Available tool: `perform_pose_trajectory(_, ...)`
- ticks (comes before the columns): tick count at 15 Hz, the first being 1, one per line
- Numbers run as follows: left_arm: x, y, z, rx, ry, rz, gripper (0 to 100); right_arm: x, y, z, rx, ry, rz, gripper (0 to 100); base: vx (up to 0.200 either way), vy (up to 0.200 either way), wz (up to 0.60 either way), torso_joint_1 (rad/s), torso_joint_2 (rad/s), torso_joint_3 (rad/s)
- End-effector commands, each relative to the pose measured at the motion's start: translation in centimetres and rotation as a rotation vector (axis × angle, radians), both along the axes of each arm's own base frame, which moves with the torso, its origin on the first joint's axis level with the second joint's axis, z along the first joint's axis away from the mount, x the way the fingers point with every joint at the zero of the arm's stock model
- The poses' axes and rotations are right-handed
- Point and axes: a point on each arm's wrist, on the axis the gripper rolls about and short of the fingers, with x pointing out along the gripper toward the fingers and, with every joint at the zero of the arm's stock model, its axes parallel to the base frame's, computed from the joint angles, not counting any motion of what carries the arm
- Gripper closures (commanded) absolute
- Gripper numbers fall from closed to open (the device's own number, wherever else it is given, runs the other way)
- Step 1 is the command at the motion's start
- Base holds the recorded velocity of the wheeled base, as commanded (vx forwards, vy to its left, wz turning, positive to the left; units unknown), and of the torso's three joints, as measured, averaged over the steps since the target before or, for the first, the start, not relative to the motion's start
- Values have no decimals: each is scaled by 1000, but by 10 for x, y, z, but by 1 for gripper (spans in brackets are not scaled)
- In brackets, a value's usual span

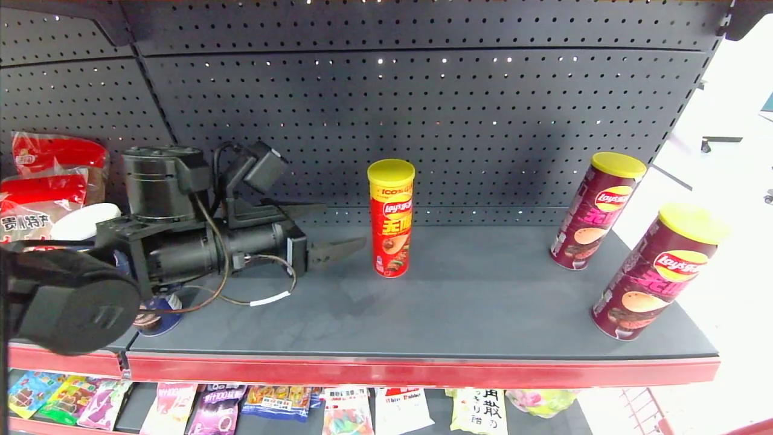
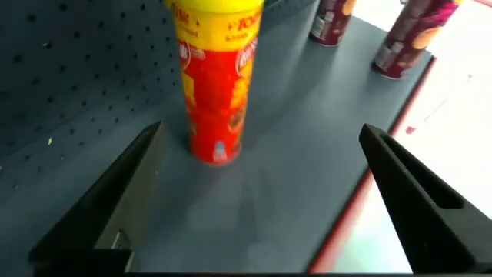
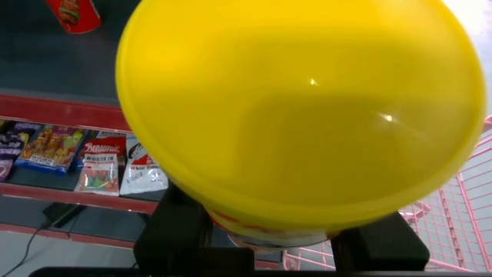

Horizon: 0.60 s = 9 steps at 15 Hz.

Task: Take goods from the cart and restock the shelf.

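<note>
A red chip can [image 1: 391, 220] with a yellow lid stands upright mid-shelf near the pegboard back. My left gripper [image 1: 341, 226] hovers over the grey shelf [image 1: 483, 302] just left of that can, open and empty. From the left wrist, the red chip can [image 2: 215, 85] stands a little beyond the spread fingers of the left gripper [image 2: 261, 135]. My right gripper [image 3: 277, 238] is shut on a chip can whose yellow lid [image 3: 307, 100] faces the camera. Two maroon cans [image 1: 595, 211] [image 1: 655, 281] stand at the shelf's right end.
Red snack bags [image 1: 48, 175] sit at the shelf's left end behind my left arm. Several snack packets [image 1: 344, 411] lie on the lower shelf under the red front edge [image 1: 423, 370]. A pink wire cart [image 3: 461, 231] is below the right gripper.
</note>
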Motion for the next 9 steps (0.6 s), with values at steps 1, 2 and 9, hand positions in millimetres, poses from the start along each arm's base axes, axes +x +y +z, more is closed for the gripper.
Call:
perform_pose_trajectory(1, 24, -12, -17, 20, 28, -6, 0, 0, 0, 0, 0, 1, -1, 100, 0, 0, 0, 0, 0, 0)
perform_pose_trajectory(2, 37, -18, -17, 15, 13, -5, 0, 0, 0, 0, 0, -1, -1, 100, 0, 0, 0, 0, 0, 0)
perform_pose_trajectory(9, 67, -49, -17, 1, -36, -12, 0, 0, 0, 1, 16, 0, -10, 100, 0, 0, 0, 0, 0, 0)
